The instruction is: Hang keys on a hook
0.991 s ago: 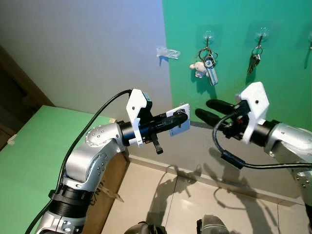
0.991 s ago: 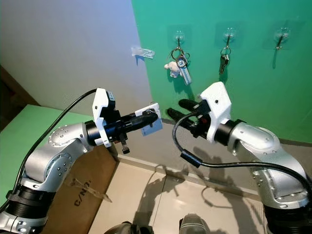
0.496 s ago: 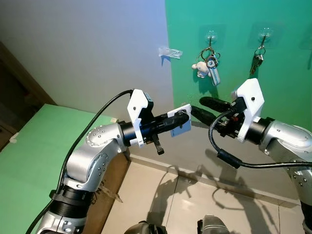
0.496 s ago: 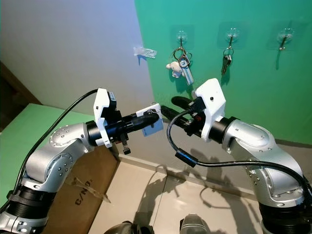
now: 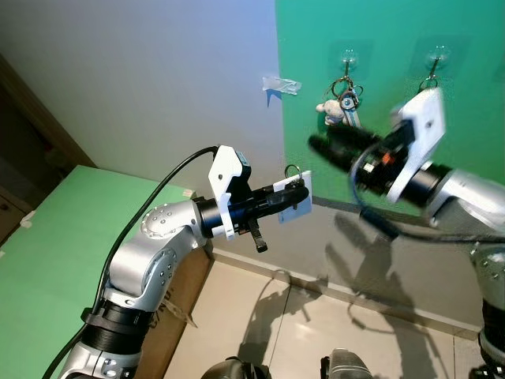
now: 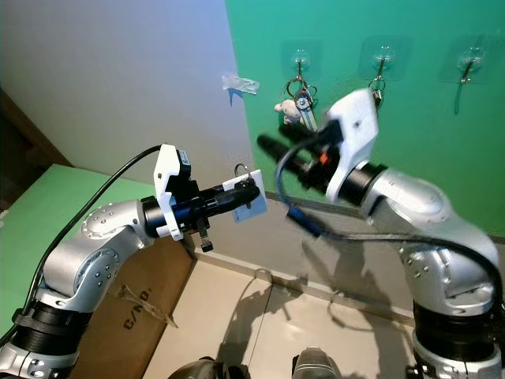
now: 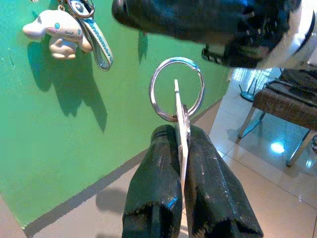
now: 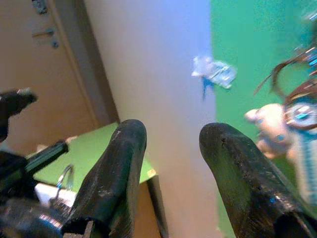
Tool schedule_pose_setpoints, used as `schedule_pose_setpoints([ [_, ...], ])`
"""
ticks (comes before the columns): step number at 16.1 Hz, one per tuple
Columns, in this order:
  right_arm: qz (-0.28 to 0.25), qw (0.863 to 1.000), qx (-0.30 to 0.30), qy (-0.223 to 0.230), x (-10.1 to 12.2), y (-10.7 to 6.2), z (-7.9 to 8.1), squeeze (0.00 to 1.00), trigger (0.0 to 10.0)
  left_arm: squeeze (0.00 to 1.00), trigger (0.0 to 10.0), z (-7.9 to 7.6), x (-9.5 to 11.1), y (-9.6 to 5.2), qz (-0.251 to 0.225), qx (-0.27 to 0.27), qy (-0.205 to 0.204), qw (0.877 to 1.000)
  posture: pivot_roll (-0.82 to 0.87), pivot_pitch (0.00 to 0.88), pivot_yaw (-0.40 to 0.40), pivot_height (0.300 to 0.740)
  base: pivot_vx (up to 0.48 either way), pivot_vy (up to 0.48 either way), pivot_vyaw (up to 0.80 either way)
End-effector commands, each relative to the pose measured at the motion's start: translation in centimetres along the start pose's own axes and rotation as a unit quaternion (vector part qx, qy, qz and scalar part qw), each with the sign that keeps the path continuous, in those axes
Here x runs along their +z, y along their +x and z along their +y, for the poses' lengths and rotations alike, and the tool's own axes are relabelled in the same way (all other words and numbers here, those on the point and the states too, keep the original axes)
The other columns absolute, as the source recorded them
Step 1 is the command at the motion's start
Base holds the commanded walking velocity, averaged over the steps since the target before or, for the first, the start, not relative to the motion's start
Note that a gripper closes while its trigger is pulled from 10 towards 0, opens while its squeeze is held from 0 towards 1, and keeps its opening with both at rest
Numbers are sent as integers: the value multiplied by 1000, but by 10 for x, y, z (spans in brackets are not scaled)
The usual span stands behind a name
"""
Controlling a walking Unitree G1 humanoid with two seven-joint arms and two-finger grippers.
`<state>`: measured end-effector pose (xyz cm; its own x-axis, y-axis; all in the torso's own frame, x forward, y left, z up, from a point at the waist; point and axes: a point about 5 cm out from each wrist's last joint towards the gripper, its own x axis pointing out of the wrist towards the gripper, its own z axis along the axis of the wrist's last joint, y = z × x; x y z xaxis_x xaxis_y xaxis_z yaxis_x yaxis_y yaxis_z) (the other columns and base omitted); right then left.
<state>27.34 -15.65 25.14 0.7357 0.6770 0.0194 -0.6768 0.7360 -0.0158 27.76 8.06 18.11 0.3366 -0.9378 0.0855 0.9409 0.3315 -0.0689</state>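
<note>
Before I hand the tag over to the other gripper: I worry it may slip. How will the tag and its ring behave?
The white key tag looks thin, stiff and probably light, pinched edge-on by the left gripper. Its metal key ring stands free above the fingertips; it would likely swing loosely and feel slick. The open right gripper might need the ring held steady.

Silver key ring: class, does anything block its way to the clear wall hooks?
Yes: the open right gripper crosses between the left gripper's silver key ring and the clear wall hooks.
</note>
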Motion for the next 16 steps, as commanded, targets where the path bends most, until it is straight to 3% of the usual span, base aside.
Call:
schedule_pose_setpoints([
  [1,-3,1000,0,4,3,0,0,0,10000,0,0,0,-1,-3,5,2,1,1000,-295,85,170,720,0,0,0],
  [6,28,999,-26,2,-14,-7,-7,0,10000,0,0,2,-1,-2,6,3,6,1000,-296,73,169,720,0,0,0],
  [12,153,984,-92,-6,-84,-40,-31,0,10000,0,0,6,5,0,1,12,21,1000,-302,72,174,720,0,0,0],
  [15,189,978,-78,-29,-102,-44,-24,0,10000,0,0,11,8,7,-1,22,30,999,-295,76,178,720,0,0,0],
  [16,178,981,-70,-28,-104,-39,-17,0,10000,0,0,14,5,12,4,35,36,999,-299,74,180,720,0,0,0],
])
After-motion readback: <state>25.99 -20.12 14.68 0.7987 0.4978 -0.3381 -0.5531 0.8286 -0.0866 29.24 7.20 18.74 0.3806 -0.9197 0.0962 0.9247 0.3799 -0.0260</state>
